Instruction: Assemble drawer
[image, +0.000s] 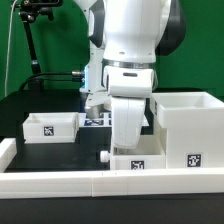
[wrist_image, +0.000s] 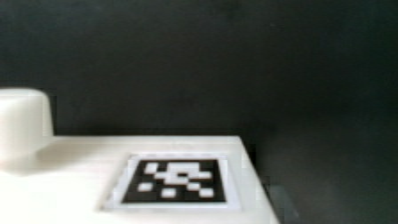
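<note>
A white drawer part (image: 140, 164) with a black tag and a small knob (image: 104, 157) lies at the front of the table. In the wrist view it shows as a white face with a tag (wrist_image: 178, 181) and a white round knob (wrist_image: 22, 128) beside it. The arm's white wrist (image: 128, 122) comes down just above this part and hides the gripper's fingers. No fingers show in the wrist view, so I cannot tell whether they are open. A small open white box (image: 50, 126) stands at the exterior view's left. A larger open white box (image: 186, 122) stands at the right.
A long white rail (image: 100, 186) runs along the front edge, with a white block (image: 6, 151) at its left end. The marker board (image: 96, 119) lies behind the arm. A black stand (image: 34, 40) rises at the back left.
</note>
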